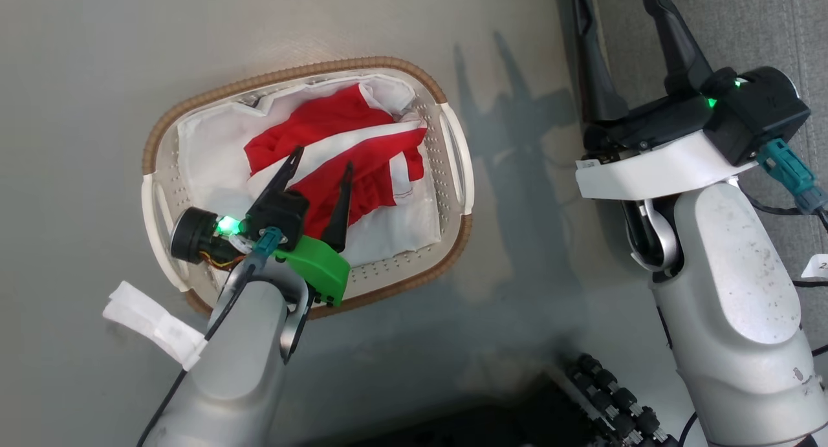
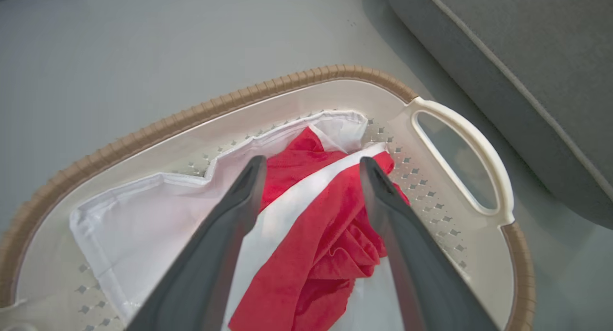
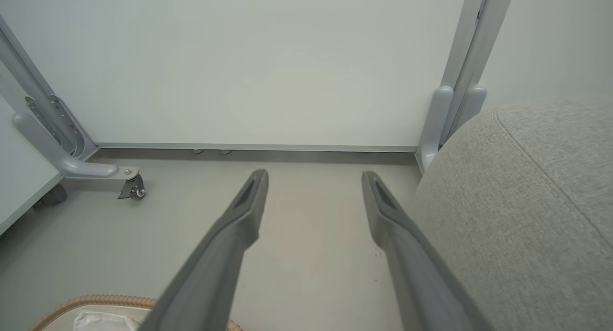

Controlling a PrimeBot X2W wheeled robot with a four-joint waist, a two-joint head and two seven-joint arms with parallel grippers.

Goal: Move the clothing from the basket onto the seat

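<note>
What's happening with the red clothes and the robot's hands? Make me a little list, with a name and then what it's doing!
basket: white with a brown rim, on the floor beside the seat
clothing: red with a white stripe, crumpled in the basket on a white liner
seat: grey and soft
left gripper: open, fingers over the clothing, holding nothing
right gripper: open, up near the seat, holding nothing
job: clothing not yet moved

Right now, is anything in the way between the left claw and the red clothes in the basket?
Nothing visible does. The left gripper hangs open directly over the clothing, which lies uncovered on top of the white liner inside the basket.
</note>
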